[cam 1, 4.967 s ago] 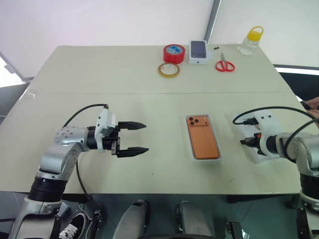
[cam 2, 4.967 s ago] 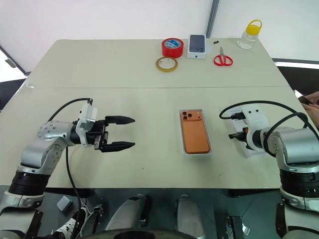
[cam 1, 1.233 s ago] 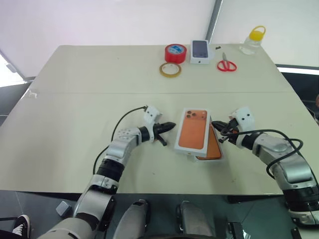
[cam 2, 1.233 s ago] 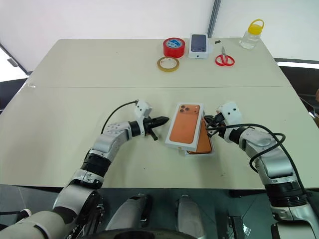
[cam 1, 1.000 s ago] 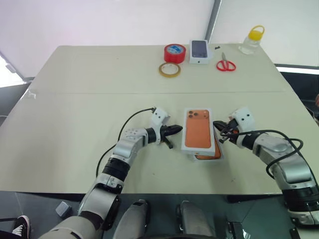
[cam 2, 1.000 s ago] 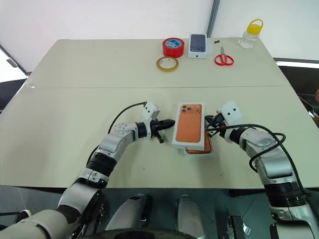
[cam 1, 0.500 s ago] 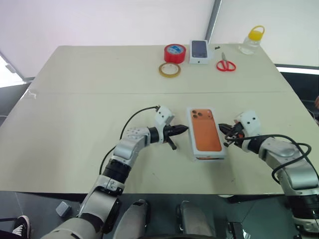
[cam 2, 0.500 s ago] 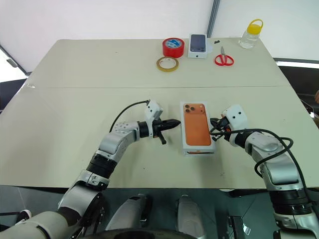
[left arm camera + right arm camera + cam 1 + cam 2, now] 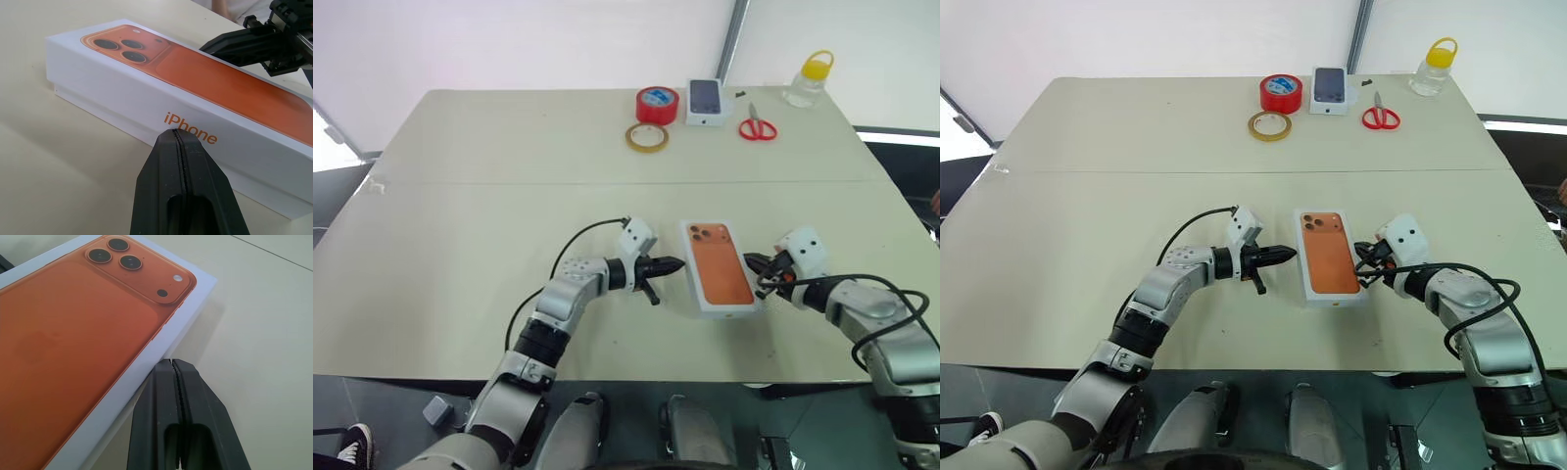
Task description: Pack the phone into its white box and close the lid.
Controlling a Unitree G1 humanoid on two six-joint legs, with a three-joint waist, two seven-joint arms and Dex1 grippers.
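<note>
Lid [image 9: 720, 266], the white cardboard cover printed on top with an orange phone and its cluster of lenses, sits over the white box on the beige table [image 9: 470, 196], near the front edge and between the two arms. A thin lip of the white box tray [image 9: 93, 103] shows under the lid's long side in the left wrist view, so I judge it is not pressed fully home. The box's long axis runs away from the robot, lens end farthest.

The left gripper [image 9: 668, 264] has its black fingers pinched together on nothing and points across at the lid's left long wall, just beside it; I cannot tell whether the tip touches. The right gripper [image 9: 756, 266] is likewise clenched and empty, its tip at the right long wall opposite. Both sit about equally close, one on each flank, so a squaring nudge or a downward press could come from either side.
</note>
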